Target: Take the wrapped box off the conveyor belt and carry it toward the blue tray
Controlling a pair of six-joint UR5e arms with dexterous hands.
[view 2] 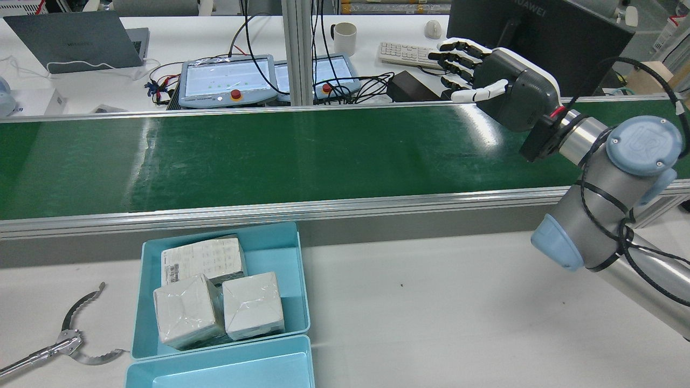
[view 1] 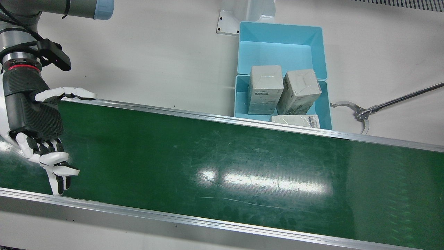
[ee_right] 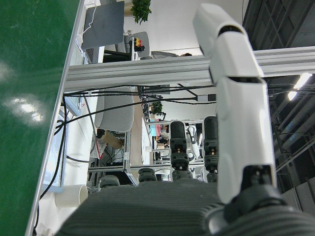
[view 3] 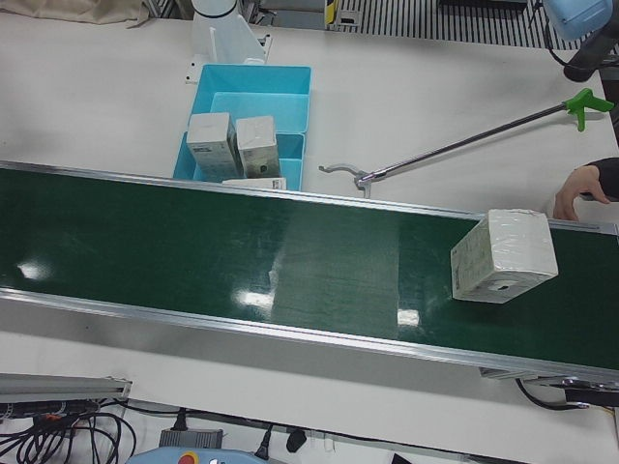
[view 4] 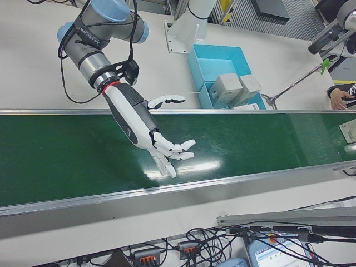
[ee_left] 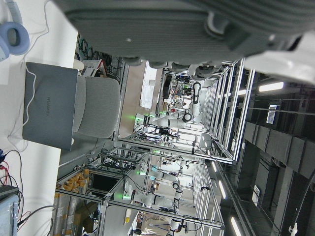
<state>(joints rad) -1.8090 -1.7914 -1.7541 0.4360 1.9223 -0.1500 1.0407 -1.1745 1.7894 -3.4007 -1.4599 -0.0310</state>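
Observation:
A wrapped box (view 3: 503,256) lies on the green conveyor belt (view 1: 222,166) at its far end in the left-front view; it shows at the right edge of the right-front view (view 4: 348,132). My right hand (view 1: 34,114) hovers open and empty over the other end of the belt, fingers spread, far from the box; it also shows in the rear view (view 2: 501,81) and right-front view (view 4: 144,128). The blue tray (view 1: 239,100) beside the belt holds three wrapped boxes (view 1: 265,88). Of my left hand (ee_left: 187,24), only the grey palm shows, in its own view.
A second, empty blue tray (view 1: 281,41) adjoins the first. A long grabber tool (view 1: 360,113) lies on the white table next to the trays. A person's hand (view 3: 580,188) rests at the belt's edge near the box.

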